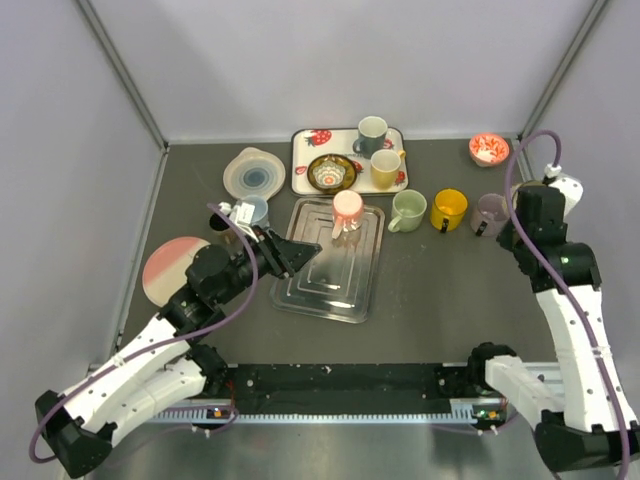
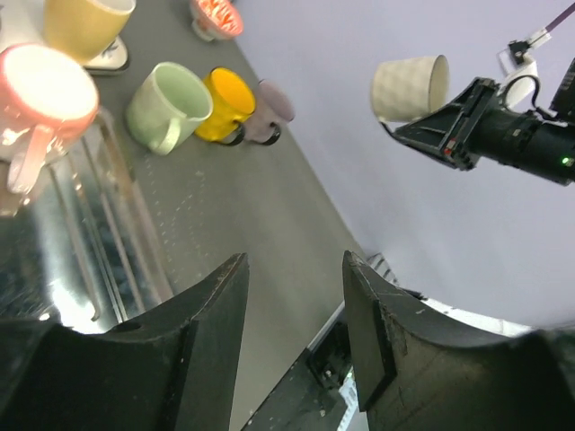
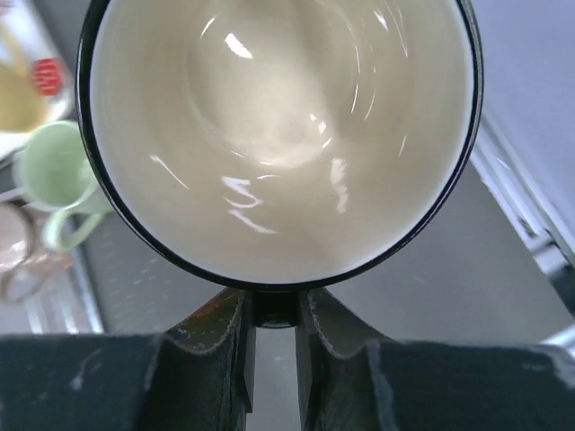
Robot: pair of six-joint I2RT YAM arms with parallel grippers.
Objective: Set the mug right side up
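Gently roll the mug [image 3: 278, 135], pinched by the right tool [image 3: 274, 310], rim-up. Lower onto surface [image 1: 430, 290] at frame centre-right; leave open left tool [image 2: 294, 269] aside.

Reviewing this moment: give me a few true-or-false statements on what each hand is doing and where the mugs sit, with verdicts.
1. The right hand grips a cream mug clear of the table. True.
2. The left hand is shut on the pink mug. False: its fingers are open and empty, and the pink mug sits on the clear tray.
3. The yellow mug sits between the green mug and the lavender mug. True.
4. The strawberry tray holds nothing. False: it carries a grey mug, a beige mug and a patterned bowl.
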